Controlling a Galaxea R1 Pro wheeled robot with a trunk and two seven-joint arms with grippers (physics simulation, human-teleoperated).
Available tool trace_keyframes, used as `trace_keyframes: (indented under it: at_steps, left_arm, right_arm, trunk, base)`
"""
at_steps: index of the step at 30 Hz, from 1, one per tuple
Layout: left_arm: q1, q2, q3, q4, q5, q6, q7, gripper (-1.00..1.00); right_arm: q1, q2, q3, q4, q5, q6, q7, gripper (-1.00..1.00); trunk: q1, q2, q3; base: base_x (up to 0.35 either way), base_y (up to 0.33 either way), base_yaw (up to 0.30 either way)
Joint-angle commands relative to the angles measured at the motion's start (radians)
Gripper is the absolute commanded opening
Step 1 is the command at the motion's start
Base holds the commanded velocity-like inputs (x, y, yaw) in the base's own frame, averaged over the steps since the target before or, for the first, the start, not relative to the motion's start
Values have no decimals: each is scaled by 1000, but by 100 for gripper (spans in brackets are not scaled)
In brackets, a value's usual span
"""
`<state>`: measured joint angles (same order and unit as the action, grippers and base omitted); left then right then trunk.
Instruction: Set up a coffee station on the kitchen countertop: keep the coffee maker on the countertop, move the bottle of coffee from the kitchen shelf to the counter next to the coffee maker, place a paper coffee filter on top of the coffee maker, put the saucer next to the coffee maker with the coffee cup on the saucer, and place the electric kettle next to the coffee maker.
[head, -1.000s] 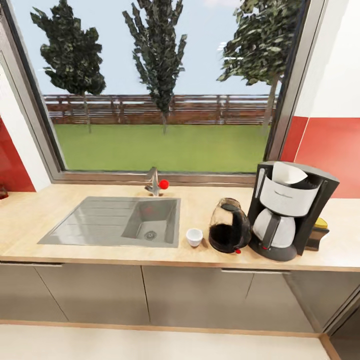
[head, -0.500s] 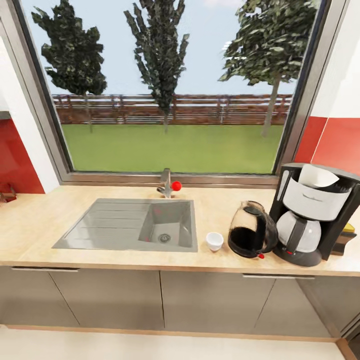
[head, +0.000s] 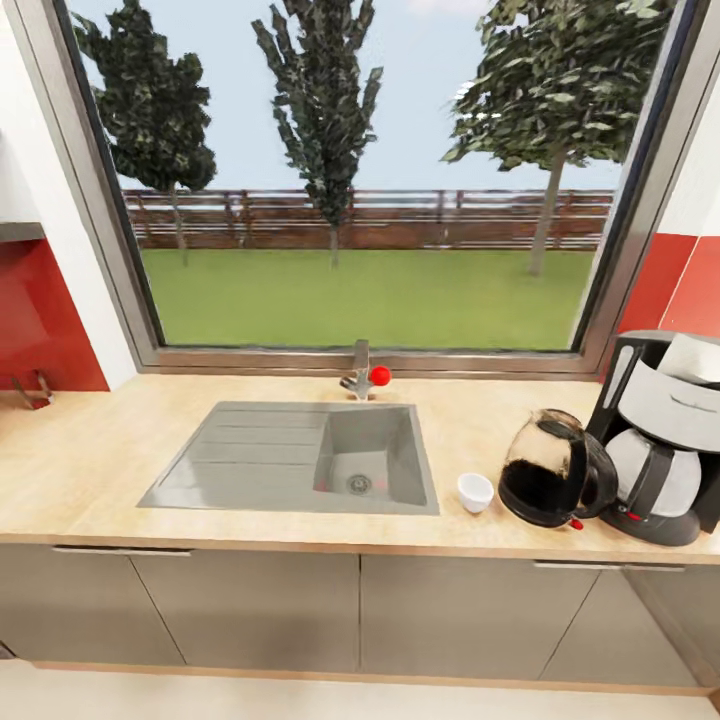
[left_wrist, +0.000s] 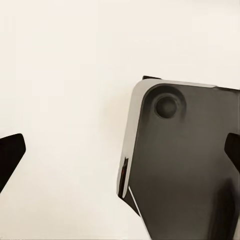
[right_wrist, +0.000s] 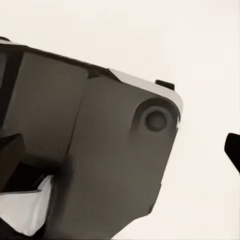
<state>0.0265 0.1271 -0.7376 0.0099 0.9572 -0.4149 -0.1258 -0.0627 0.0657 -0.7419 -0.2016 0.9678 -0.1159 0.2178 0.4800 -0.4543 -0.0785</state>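
Head view, facing the kitchen countertop (head: 90, 470) under a wide window. Grey inset sink (head: 300, 460) sits mid-counter, faucet with a red knob (head: 366, 378) at its back edge.

Toward the right end: coffee cup (head: 475, 492) stands on bare countertop near the front edge, just right of the sink's front right corner. Electric kettle (head: 553, 482) close to the cup's right, upright. Coffee maker (head: 662, 440) right beside the kettle, partly cut off by the frame; paper coffee filter (head: 692, 358) sits on its top.

Left gripper (left_wrist: 120, 155): dark fingertips (left_wrist: 9, 157) at opposite sides of the wrist view, jaws wide apart, nothing between. Right gripper (right_wrist: 120, 150): tips likewise spread, empty. Beyond both, dark robot body over pale floor.
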Motion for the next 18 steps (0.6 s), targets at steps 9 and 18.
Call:
trace_keyframes:
  at_steps: [9,18]
  left_arm:
    - [0,-1,-5,1,11,-2,-8,100]
    - [0,-3,-6,1,10,-2,-8,100]
  right_arm:
    - [0,-10,-42,-11,-158,-2,6,100]
    - [0,-80,428,-62,-1460,-1,6,100]
  trunk:
    - [1,-2,-2]
    - [1,-2,-2]
  base:
    - [89,297,0]
    - [115,122,0]
